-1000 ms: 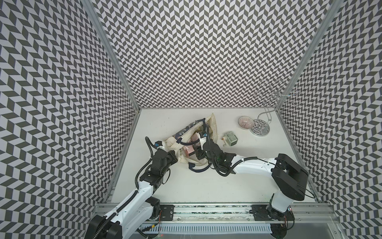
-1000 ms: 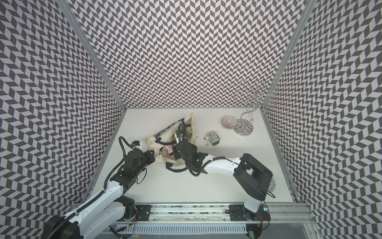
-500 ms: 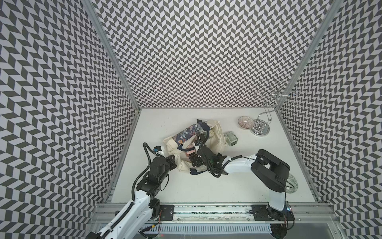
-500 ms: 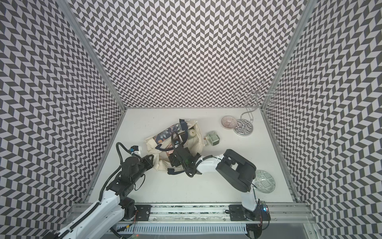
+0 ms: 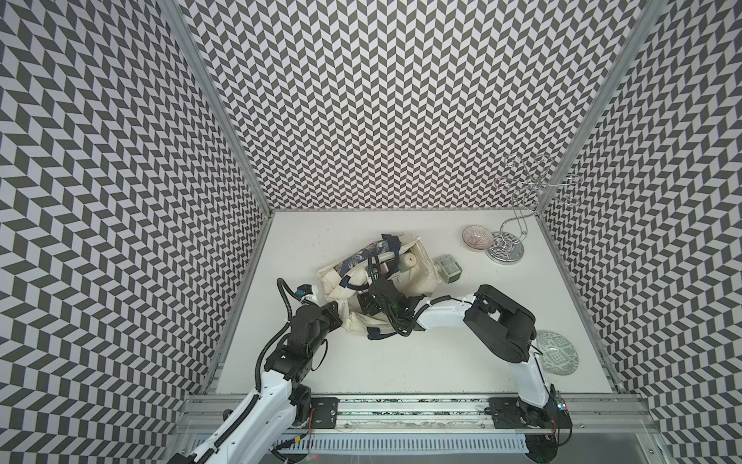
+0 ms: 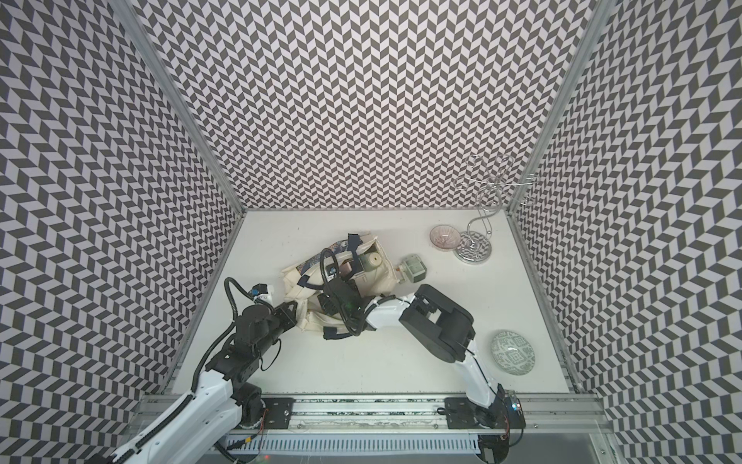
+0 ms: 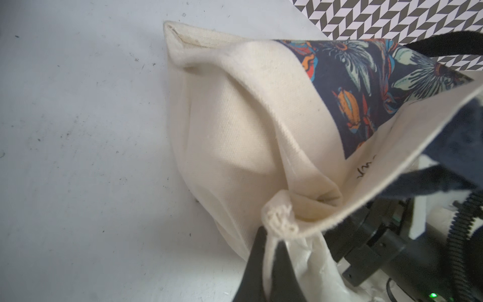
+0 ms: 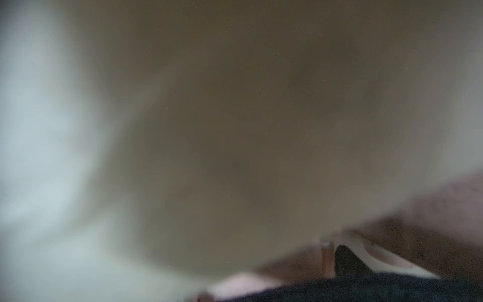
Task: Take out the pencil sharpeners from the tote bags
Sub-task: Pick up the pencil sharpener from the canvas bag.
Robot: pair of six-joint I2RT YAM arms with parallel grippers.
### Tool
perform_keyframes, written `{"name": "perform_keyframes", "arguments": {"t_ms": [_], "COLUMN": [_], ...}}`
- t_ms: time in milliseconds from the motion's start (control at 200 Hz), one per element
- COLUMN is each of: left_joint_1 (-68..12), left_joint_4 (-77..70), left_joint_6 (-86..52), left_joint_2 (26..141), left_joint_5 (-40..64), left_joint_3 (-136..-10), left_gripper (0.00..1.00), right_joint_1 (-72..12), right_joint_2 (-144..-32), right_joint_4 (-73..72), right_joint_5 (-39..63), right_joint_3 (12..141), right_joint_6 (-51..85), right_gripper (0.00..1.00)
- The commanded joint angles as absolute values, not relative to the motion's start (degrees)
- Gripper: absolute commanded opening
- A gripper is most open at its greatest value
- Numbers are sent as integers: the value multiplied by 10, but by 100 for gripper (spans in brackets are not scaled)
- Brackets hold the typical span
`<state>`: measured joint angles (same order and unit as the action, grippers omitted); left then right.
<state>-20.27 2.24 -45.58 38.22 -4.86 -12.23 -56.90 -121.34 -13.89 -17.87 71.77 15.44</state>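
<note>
Movement over the last second was mostly your right arm (image 5: 441,317): its elbow has folded in toward the middle, uncovering the patterned plate (image 5: 556,355) by the surface's right edge, near the front. Your left gripper (image 7: 271,240) has stayed about where it was, pinched tight on a corner of the tote bag (image 5: 417,277), and the canvas has sagged out of its propped-up shape. Your right gripper (image 5: 368,311) is buried in the bag's folds; whether its fingers stand wide or hold anything I cannot tell (its wrist view is blurred cloth, with something pink low down). By my reading nothing has come out in this stretch. Deeper in the open mouth lie a pinkish sharpener (image 5: 383,267) and a cream sharpener (image 5: 409,261); a green sharpener (image 5: 449,268) already sits on the surface, touching or just beside the bag's right side. Loose canvas and the navy handles (image 5: 388,242) crowd your reach. Toward the far right corner, the pink glass bowl (image 5: 476,238) and wire stand (image 5: 505,253) are well apart from the work.
</note>
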Motion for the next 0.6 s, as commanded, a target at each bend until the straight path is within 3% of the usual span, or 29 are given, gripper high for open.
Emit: {"name": "perform_keyframes", "arguments": {"t_ms": [0,130,331,596], "left_joint_1": [-205,-204,-205,-204], "left_joint_4": [113,114,107,60], "left_joint_6": [-456,-456,-457,-462], "left_joint_2": [386,383,387,443], "left_joint_5": [-47,-48,-52,-52], "left_joint_3": [-112,-114,-125,-165], "left_gripper": [0,0,0,0], "right_joint_1": [-571,-571,-571,-570], "right_joint_2": [-1237,-1226,-1148,-1006], "right_joint_4": [-148,-147,-156,-140], "right_joint_5": [-202,-212,-220,-223], "right_joint_3": [731,724,677,589], "right_joint_6": [128,127,136,131], "right_gripper": [69,55,46,43]}}
